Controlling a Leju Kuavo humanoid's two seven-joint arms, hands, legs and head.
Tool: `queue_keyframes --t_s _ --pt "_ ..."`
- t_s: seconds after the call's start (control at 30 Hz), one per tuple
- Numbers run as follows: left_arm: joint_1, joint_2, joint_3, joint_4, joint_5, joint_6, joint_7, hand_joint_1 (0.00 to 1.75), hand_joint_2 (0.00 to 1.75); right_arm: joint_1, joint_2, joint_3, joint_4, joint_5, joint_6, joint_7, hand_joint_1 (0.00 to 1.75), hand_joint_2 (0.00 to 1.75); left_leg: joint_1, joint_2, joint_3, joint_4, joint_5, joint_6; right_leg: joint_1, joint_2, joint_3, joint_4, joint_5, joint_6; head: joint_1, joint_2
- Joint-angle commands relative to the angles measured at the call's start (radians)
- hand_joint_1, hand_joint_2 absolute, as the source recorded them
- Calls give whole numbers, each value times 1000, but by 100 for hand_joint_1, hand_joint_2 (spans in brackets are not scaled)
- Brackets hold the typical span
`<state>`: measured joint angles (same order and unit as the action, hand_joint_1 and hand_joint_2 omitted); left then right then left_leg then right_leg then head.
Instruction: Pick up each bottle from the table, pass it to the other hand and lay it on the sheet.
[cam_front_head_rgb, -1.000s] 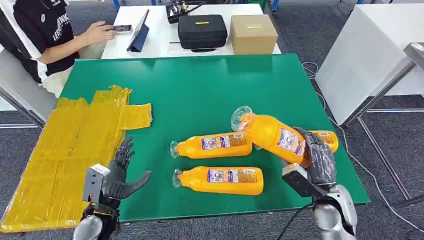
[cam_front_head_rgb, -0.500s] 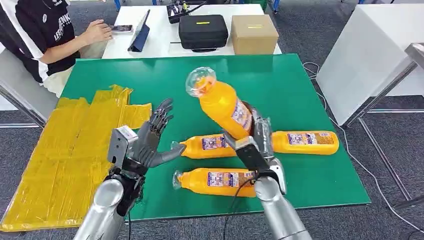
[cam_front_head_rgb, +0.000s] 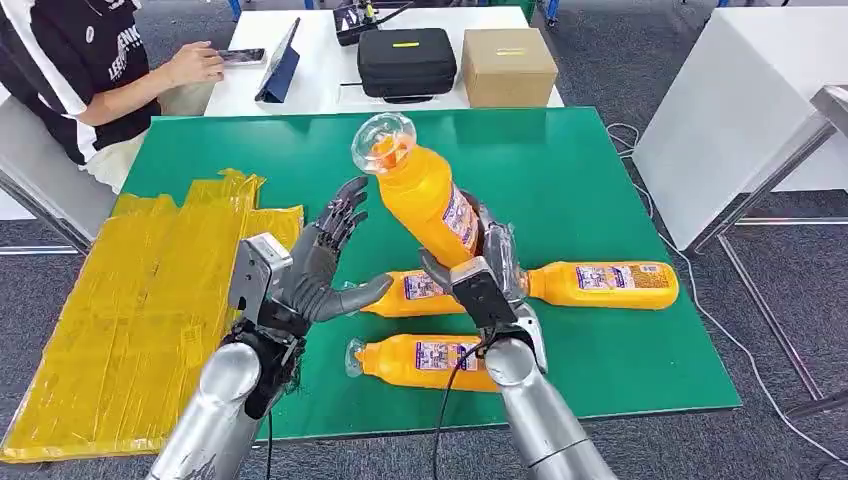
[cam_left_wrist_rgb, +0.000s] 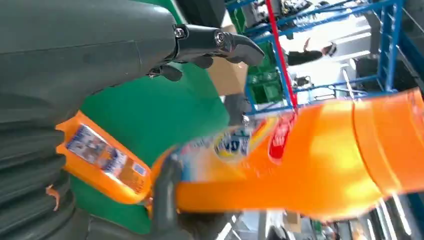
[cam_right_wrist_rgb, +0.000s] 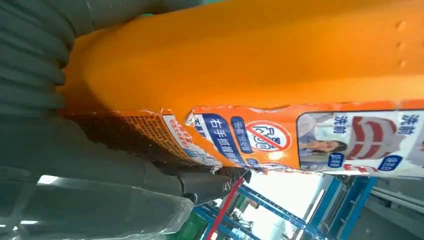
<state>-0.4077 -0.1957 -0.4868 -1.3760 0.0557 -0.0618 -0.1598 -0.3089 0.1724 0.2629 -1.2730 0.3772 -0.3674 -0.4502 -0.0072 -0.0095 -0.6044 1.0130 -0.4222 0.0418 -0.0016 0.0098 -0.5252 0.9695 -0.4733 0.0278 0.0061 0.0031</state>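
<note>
Held bottle (cam_front_head_rgb: 425, 200): orange, clear-capped, tilted up above the green table (cam_front_head_rgb: 600, 170), gripped low on its body by the right hand (cam_front_head_rgb: 490, 270).
Left hand (cam_front_head_rgb: 320, 265): empty, fingers spread wide, just beside the held bottle.
Change: bottle and left hand are closer together than half a second ago.
Count: four bottles; three lie on the table: (cam_front_head_rgb: 415, 290), (cam_front_head_rgb: 425, 362), (cam_front_head_rgb: 605, 285).
Yellow sheet (cam_front_head_rgb: 130, 300): bare, at the table's left.
</note>
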Motion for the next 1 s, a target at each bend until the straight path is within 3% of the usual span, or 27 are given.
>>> queue_keyframes --t_s 0.03,0.67,1.0 --pt "-118 -3 -60 35 61 11 22 0 175 -99 10 72 141 -7 -15 -1 175 175 0 1 2 0 -1 -3 0 0 3 -1 -1 0 0 0" --pt "-159 -15 -73 88 117 36 14 0 175 -158 92 310 415 9 57 -6 175 175 1 2 5 -1 -1 -3 1 1 5 -2 -1 0 0 0" --pt "-159 -13 -70 119 124 48 2 0 175 -177 93 377 485 65 6 -18 175 175 1 1 5 -2 -1 -3 0 0 5 -2 -1 -1 0 0"
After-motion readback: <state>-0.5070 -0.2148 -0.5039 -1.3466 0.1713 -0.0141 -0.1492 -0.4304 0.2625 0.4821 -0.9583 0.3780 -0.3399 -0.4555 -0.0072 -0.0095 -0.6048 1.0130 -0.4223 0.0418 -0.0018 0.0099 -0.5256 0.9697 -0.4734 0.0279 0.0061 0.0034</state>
